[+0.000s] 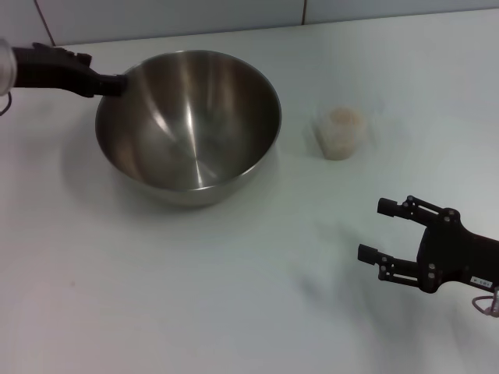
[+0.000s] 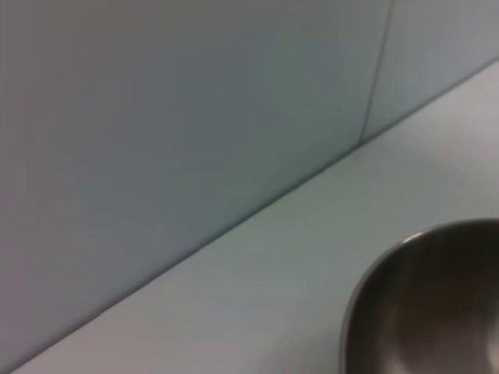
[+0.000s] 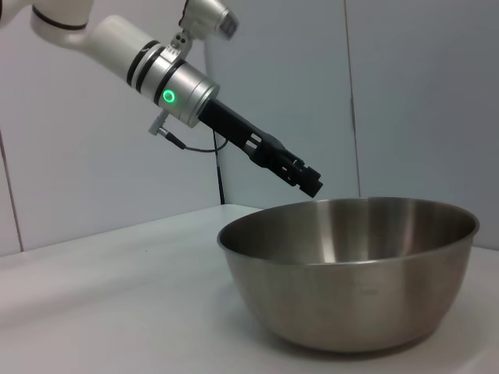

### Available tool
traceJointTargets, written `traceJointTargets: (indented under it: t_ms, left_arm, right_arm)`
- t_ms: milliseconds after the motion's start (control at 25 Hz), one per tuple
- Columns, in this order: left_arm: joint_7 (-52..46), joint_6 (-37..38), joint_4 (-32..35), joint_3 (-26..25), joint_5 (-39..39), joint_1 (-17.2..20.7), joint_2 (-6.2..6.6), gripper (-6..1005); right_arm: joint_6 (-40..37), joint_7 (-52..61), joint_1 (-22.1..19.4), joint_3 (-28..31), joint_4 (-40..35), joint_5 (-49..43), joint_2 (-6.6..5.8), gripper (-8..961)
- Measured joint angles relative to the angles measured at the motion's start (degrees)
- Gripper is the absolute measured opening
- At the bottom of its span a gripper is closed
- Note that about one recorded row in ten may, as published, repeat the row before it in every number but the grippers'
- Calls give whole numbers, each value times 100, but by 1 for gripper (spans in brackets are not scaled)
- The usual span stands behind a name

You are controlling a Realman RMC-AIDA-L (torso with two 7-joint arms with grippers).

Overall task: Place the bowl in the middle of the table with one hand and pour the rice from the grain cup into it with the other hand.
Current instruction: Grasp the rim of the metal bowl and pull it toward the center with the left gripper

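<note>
Here the bowl (image 1: 189, 125) stands upright on the table (image 1: 195, 296), in the left half of the head view and toward the far side. Its inside is shiny and holds nothing that can be seen. The left gripper (image 1: 117, 84) comes in from the far left; its black tip is at the bowl's rim, on the far-left side. In the right wrist view the same left gripper (image 3: 312, 187) hangs just at the rim of the bowl (image 3: 355, 273), with the tip pointing down toward it. Its fingers are not pressed on the rim; whether they are apart, I cannot tell from these views. A green light shines on the silver wrist of the left arm (image 3: 168, 82).

The grain cup (image 1: 341, 133) stands upright on the table, to the right of the bowl and a little apart from it, not touching. Inside it the rice (image 1: 346, 117) shows as a pale mass near the top.

The right gripper (image 1: 374, 230) is low in the near-right part of the head view, well apart from the cup. Its two fingers (image 1: 394, 207) are spread and hold nothing, and they point toward the left.

In the left wrist view only a part of the bowl's rim (image 2: 366, 292) shows, with the table (image 2: 257, 296) and the pale wall (image 2: 156, 117) behind it.
</note>
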Motion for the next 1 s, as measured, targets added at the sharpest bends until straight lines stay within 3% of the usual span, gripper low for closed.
traceJointTargets:
  t_ms: [360,1000]
  left_arm:
    - [-205,-24,29,524,37,-28,-1,721]
    - [-170,-456,-587,723,255,-182,-14,668]
  right_arm:
    - [-11,-11,13,0,0,4,-1,809]
    - [-10,-11,36,0,0,4,7,809]
